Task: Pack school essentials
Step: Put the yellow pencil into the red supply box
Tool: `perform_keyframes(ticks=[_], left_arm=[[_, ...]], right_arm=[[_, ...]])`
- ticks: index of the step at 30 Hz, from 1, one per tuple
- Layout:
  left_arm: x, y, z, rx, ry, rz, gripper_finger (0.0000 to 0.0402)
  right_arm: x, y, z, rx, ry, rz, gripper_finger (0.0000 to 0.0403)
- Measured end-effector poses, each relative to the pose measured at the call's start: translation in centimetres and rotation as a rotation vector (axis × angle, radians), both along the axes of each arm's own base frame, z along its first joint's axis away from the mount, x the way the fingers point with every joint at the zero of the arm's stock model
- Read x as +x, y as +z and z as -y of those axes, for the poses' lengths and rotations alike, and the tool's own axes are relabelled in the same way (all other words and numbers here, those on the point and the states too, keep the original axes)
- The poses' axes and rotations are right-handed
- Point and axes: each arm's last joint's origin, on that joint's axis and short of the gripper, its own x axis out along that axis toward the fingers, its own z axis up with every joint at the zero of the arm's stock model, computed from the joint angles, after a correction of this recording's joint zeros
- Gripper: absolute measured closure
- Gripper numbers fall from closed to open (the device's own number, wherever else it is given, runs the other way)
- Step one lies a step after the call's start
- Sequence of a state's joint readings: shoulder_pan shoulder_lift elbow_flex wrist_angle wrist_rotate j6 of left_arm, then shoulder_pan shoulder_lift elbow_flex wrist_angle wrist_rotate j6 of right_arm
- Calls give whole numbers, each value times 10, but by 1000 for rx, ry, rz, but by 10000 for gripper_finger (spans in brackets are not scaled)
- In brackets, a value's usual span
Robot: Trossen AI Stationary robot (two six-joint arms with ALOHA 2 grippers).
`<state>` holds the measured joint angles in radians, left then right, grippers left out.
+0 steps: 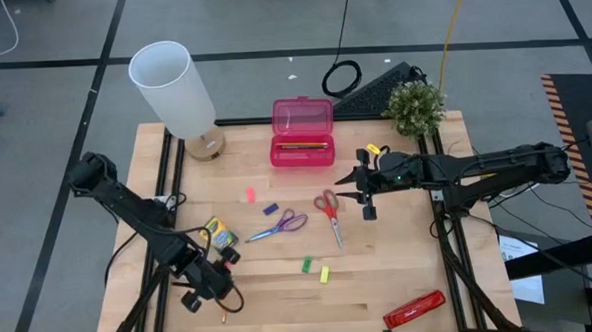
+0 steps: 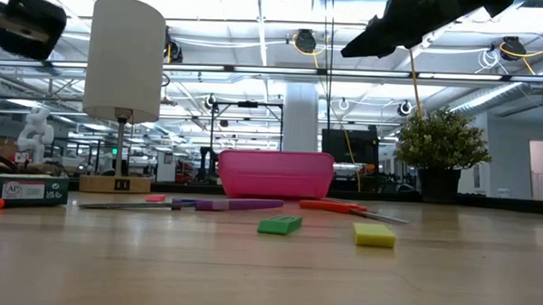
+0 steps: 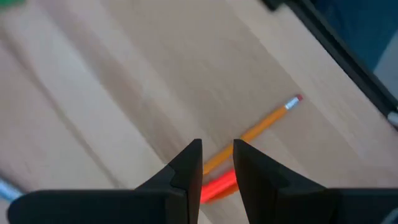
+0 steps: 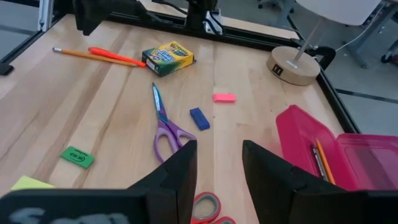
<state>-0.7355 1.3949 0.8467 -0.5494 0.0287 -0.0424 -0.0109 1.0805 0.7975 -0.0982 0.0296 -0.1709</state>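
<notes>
We list the left gripper at the table's near left corner, fingers parted a little and grasping nothing, above an orange pencil and a red pen; the right gripper raised right of centre, fingers likewise parted and unladen, over the red-handled scissors. Mid-table we find purple-handled scissors, a crayon box to their left, pink, blue, green and yellow erasers; the open pink case, holding pencils, lies at the far edge
</notes>
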Motion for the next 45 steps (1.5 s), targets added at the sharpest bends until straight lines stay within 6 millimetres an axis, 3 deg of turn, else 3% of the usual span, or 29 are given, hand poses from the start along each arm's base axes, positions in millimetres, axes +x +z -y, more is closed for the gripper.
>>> perform_keyframes(ticks=[6, 22, 45], left_arm=[[5, -4, 7, 27, -146, 74, 309], [15, -46, 18, 94, -293, -30, 309], [13, -48, 17, 120, -414, -34, 309]], right_arm=[[0, 0, 0, -11, 5, -5, 280], [0, -1, 0, -9, 4, -9, 280], [0, 0, 0, -11, 4, -7, 280]])
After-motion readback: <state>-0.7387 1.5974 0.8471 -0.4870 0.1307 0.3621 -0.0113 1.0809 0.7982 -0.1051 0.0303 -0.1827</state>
